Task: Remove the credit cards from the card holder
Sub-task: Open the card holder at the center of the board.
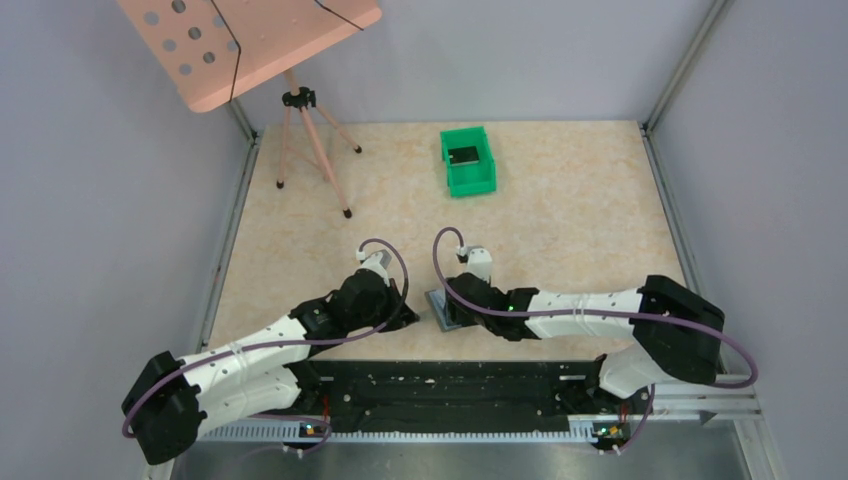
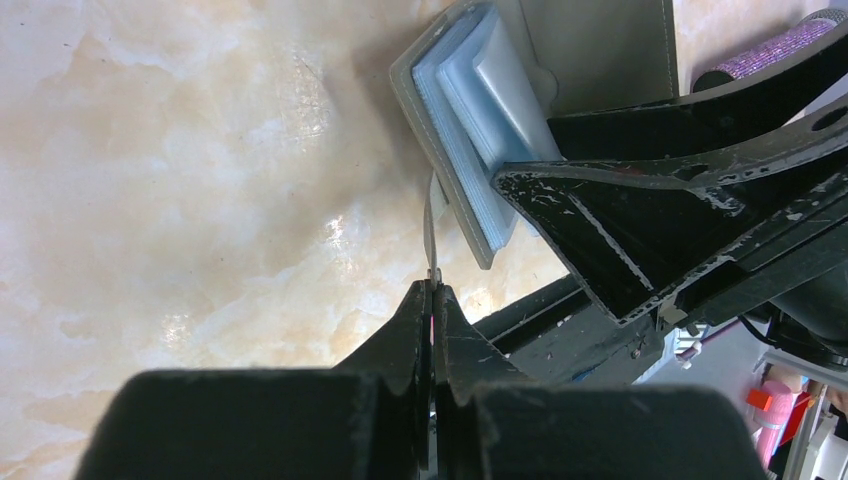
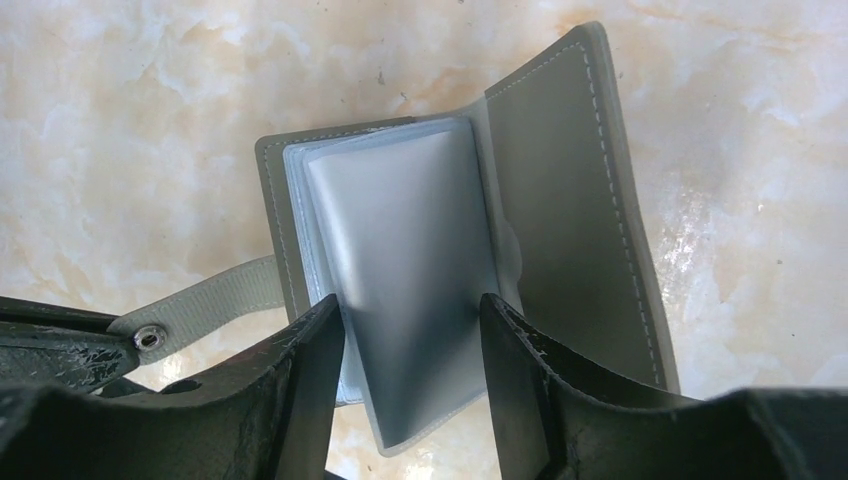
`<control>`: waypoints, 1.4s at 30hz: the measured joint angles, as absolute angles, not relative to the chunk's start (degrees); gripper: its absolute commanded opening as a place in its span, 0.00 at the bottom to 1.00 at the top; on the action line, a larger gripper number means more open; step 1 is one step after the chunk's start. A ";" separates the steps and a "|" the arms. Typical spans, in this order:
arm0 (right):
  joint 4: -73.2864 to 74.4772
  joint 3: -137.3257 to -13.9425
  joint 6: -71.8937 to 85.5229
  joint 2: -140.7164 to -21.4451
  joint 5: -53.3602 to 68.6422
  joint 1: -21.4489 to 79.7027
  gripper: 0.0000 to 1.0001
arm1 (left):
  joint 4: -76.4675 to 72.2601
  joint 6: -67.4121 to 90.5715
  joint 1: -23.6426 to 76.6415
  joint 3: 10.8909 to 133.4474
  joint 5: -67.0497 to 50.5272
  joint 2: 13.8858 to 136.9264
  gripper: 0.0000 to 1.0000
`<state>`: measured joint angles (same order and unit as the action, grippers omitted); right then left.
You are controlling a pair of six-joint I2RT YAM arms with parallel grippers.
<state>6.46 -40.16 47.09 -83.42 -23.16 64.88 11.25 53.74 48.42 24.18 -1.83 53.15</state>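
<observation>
Between the scuffed black plastic right gripper (image 3: 410, 315) jaws: the card holder (image 3: 570, 200), matt stitched grey leatherette with glossy translucent sleeves.

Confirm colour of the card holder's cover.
The card holder cover is grey, pale edge stitching; clearest in right wrist view.

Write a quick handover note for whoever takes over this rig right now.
Left gripper: shut on the strap of the card holder, which lies open on the table between both arms.
Right gripper: jaws either side of the plastic sleeves; whether they grip is unclear.
Done: holder opened.
Left: draw the cards out of the sleeves; none shows outside the holder.
</observation>
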 measured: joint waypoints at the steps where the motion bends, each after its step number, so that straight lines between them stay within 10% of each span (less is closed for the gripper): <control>1: 6.76 -40.16 47.09 -83.18 -23.27 64.88 0.48 | 11.25 53.74 48.42 24.21 -1.83 53.15 0.00; 30: 13.37 -36.97 49.71 -74.81 -30.74 64.69 0.36 | 11.22 53.71 48.42 24.18 -1.61 54.28 0.00; 42: 16.10 -34.50 50.17 -70.32 -31.03 62.06 0.45 | 11.29 53.71 48.42 24.16 -1.58 54.28 0.00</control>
